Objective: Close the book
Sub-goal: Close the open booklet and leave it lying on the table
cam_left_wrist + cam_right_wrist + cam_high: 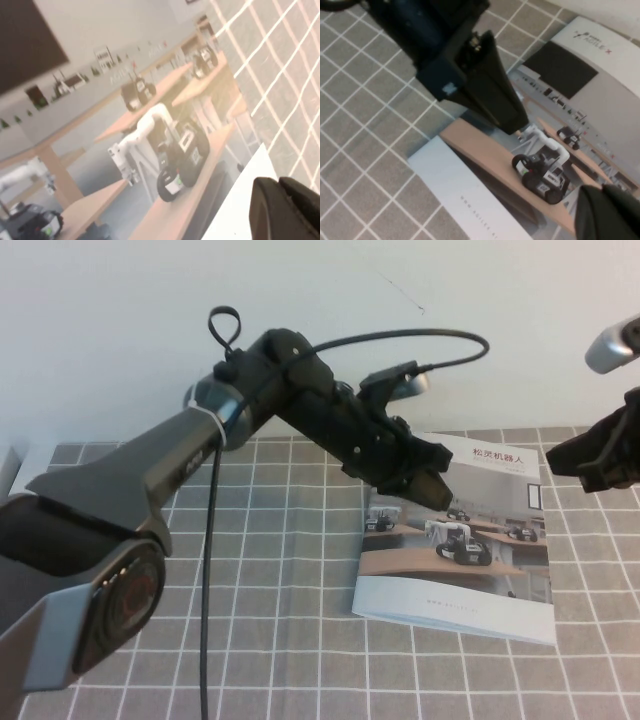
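Book (470, 570) lay flat on the checked mat (280, 640), cover up, and it looked shut already. It seemed thin and light. Its smooth, shiny cover could slip, and its bendy pages could crease. The best place to touch it seemed to be the flat cover, with a soft push down and no hard pinch. The left gripper (425, 480) hung just over the book's far left corner, pinched together with nothing in it. The right gripper (598, 455) hung up high by the book's far right side. I could not tell if it was open.
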